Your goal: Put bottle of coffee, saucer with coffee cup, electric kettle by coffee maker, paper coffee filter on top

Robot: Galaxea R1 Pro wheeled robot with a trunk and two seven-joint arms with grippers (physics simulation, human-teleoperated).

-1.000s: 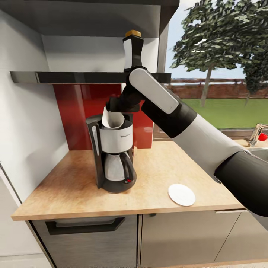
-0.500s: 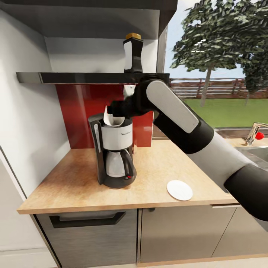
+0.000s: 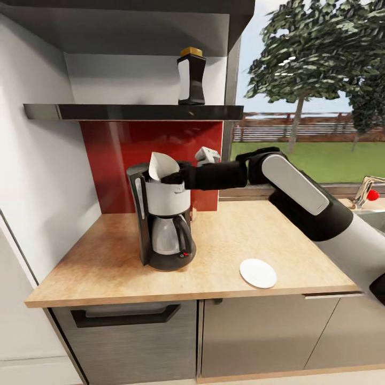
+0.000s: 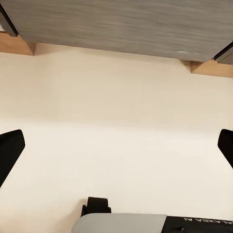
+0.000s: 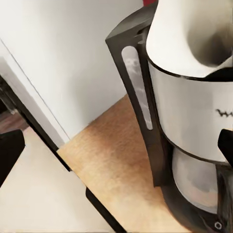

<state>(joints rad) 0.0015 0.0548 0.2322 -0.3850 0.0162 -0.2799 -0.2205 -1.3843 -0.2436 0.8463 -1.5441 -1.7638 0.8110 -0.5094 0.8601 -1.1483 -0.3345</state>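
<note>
since earlier, right arm lowered to horizontal; right pincer (image 3: 172, 178) at paper coffee filter (image 3: 162, 166), grip undeterminable. filter: light, flimsy; pinch rim gently.

A black-and-silver coffee maker (image 3: 163, 224) is standing upright on the wooden counter (image 3: 107, 267) with a white paper filter (image 3: 162, 166) sitting tilted in its top, a white saucer (image 3: 258, 273) is lying near-right, and a dark coffee bottle (image 3: 191, 76) is standing on the shelf (image 3: 107, 112).

L claw (image 4: 116, 141) fingers spread wide over pale floor (image 4: 116, 111); grey cabinet front (image 4: 116, 22) beyond.
</note>
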